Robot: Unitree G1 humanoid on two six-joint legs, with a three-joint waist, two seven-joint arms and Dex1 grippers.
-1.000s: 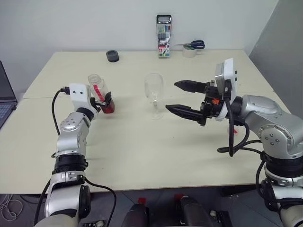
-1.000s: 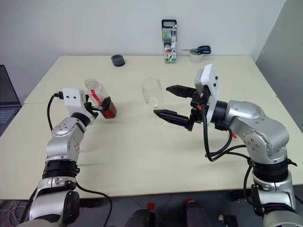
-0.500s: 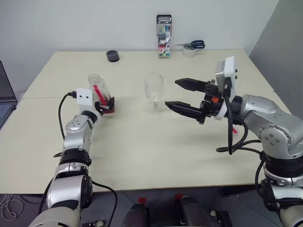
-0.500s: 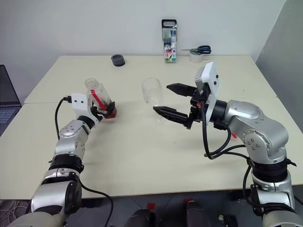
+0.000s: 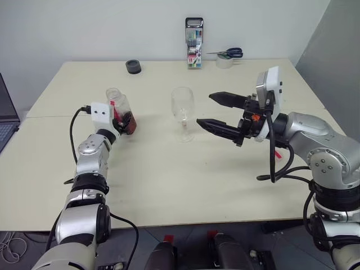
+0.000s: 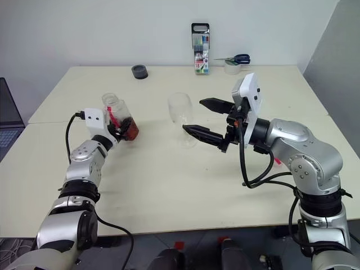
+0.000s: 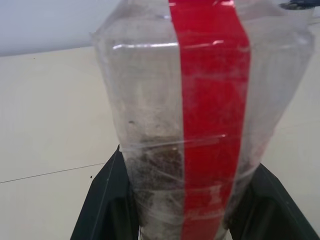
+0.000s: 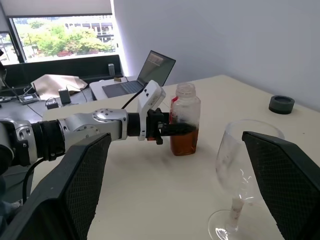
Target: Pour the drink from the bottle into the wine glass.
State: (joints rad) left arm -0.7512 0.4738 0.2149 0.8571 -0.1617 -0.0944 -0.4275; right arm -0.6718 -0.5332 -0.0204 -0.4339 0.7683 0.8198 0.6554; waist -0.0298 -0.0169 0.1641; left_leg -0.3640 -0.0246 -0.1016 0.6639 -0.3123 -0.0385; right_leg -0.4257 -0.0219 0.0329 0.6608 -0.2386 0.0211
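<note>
The bottle (image 5: 118, 107) is clear plastic with a red stripe and an uncapped neck, and it stands upright on the left of the table (image 5: 169, 180). The reddish-brown drink (image 8: 184, 141) fills its lower part. My left gripper (image 5: 125, 122) is shut on the bottle's lower half, with a black finger (image 7: 107, 200) on each side. The wine glass (image 5: 183, 111) stands empty at the table's middle. My right gripper (image 5: 205, 109) hovers open just to the right of the glass, fingers pointing at it, nothing between them.
At the far edge stand a marker pack (image 5: 194, 35), a black tape roll (image 5: 133, 66), and scissors on a white tape roll (image 5: 226, 58). A laptop (image 5: 5, 115) sits off the table's left side.
My left gripper has shut on the bottle. The left elbow has risen. The right gripper and the glass have stayed put.
</note>
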